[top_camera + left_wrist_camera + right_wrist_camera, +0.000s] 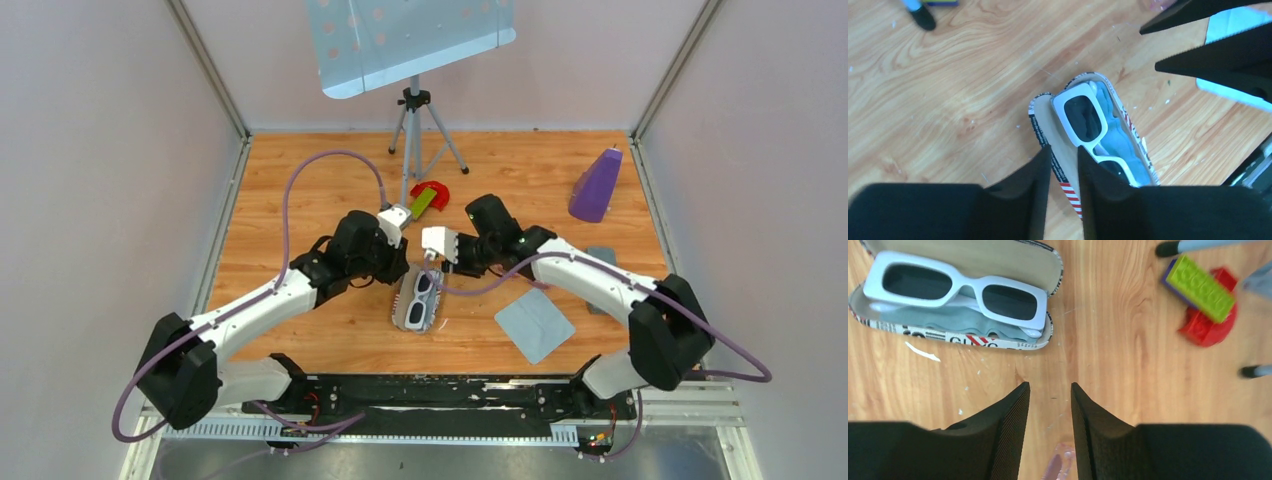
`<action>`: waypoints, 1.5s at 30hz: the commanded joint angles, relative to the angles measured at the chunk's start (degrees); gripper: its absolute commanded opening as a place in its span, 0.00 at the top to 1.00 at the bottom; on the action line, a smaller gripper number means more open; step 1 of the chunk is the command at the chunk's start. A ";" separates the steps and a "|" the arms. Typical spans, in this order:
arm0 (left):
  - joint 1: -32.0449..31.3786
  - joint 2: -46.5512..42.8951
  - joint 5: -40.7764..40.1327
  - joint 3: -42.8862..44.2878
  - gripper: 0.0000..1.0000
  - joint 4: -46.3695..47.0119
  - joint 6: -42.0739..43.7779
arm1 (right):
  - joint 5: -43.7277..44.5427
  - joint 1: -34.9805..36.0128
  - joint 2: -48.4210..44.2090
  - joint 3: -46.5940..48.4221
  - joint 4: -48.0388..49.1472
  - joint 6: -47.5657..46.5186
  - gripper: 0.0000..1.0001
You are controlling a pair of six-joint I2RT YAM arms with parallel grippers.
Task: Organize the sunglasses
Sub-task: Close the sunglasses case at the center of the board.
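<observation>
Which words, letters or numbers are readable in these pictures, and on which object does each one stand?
"GL": black letters on the outer rim of the case, right wrist view; the marks after them, black and red, are too blurred to read.
Small black print along the case rim, left wrist view: too small and blurred to read.
Nothing else in view shows readable text.

The white-framed, dark-lensed sunglasses (pixel 973 287) lie folded, lenses up, inside the open printed case (pixel 998 257).
</observation>
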 commanded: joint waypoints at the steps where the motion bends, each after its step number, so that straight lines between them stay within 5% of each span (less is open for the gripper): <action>1: -0.50 -2.67 -7.59 -0.14 0.64 -1.17 -8.25 | -11.73 -5.52 7.06 6.45 -12.99 25.33 0.60; 6: -0.48 -3.65 -8.63 -1.78 0.53 -1.21 -16.46 | -28.75 -11.67 15.24 6.30 -13.00 42.69 0.56; 16: -0.49 -1.43 -5.33 -7.52 0.52 2.58 -23.88 | -43.09 -12.84 19.56 0.26 1.94 59.40 0.53; 31: -0.56 4.23 -0.11 -7.03 0.55 6.29 -23.45 | -44.95 -12.89 28.47 0.88 10.67 66.19 0.60; 37: -1.65 3.34 3.08 -7.19 0.57 9.49 -23.97 | -45.86 -12.79 28.45 0.66 14.36 67.22 0.71; 45: -7.60 9.43 5.89 -2.99 0.53 11.27 -22.83 | -49.41 -11.74 29.91 -0.50 30.05 78.19 0.79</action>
